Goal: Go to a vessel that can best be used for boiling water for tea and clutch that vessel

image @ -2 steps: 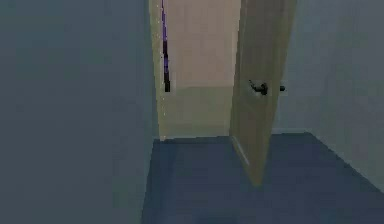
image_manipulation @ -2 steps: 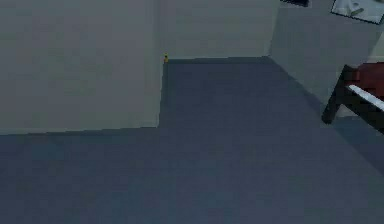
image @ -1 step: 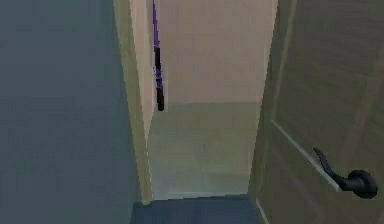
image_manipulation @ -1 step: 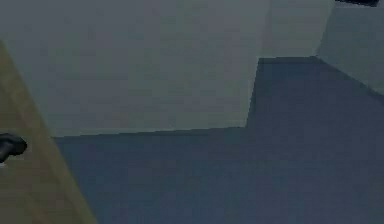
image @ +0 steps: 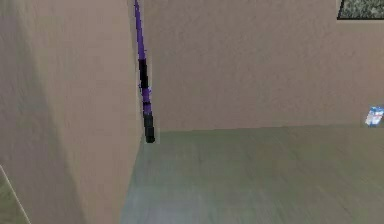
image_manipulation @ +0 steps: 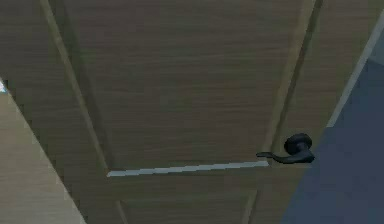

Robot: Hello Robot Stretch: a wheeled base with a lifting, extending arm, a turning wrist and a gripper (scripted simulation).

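Two walls: a tan side wall (image: 70, 110) ran down the forward view's left and met a beige back wall (image: 250, 60).
Corner: a thin purple-and-black pole (image: 146, 85) stood upright, its foot at the floor (image: 250, 180).
Right edge: a small blue-and-white thing (image: 373, 116) sat at the back wall's foot, with a dark picture (image: 362, 8) above it.
Arm side view: a dark panelled door (image_manipulation: 180, 90) carried a black lever handle (image_manipulation: 292, 150).
Gripper fingers: their state could not be told.
Tea vessel: its place could not be told.

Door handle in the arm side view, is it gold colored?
No, the handle on the brown wooden door is black.
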